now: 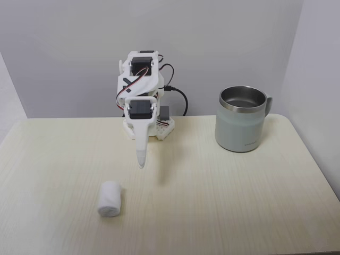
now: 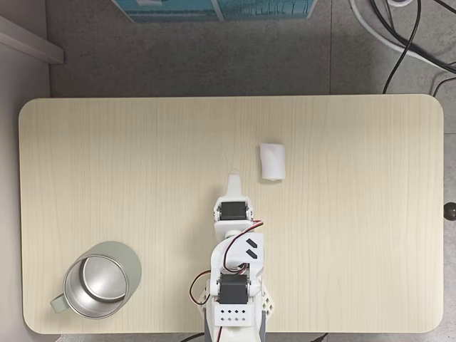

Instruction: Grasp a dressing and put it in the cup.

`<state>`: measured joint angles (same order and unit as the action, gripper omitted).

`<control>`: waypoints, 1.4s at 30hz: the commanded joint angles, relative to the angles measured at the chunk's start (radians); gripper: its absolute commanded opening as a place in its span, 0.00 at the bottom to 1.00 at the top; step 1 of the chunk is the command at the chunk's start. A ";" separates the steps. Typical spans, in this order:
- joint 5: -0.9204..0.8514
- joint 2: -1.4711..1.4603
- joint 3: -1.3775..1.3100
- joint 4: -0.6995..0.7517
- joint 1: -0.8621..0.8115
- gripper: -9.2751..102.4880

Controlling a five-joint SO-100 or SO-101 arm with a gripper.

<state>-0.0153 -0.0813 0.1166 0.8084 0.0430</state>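
Fixed view from the front: pincer (image 1: 141, 159) hangs point-down above the tabletop (image 1: 223, 191), fingers together as far as I can tell, holding nothing. In the fixed view from above its tip (image 2: 234, 179) sits just beside the dressing (image 2: 272, 161), apart from it, roll off to the right and slightly further from the base. The dressing (image 1: 110, 198) lies on its side, bare tabletop all round it. The cup (image 1: 241, 119) stands upright well apart on the other side of the arm, mouth open, handle turned away from the arm; from above it is near the bottom-left corner (image 2: 100, 279).

Risks, as judgement: fingers need opening before descent, or the closed tip just pokes the roll and sends it rolling. Soft gauze squashes, so an off-centre pinch could slip. The carry to the cup is long; a low swing could clip the steel rim and tip or shove the cup, or drop the roll on the edge.
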 commanded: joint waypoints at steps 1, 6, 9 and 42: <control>0.009 -0.005 0.003 -0.008 -0.005 0.08; 0.009 -0.005 0.003 -0.008 -0.005 0.08; 0.009 -0.005 0.003 -0.008 -0.005 0.08; -0.650 0.969 1.140 0.492 -0.262 0.16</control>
<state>-0.5476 0.7286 1.0508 1.2210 -0.1933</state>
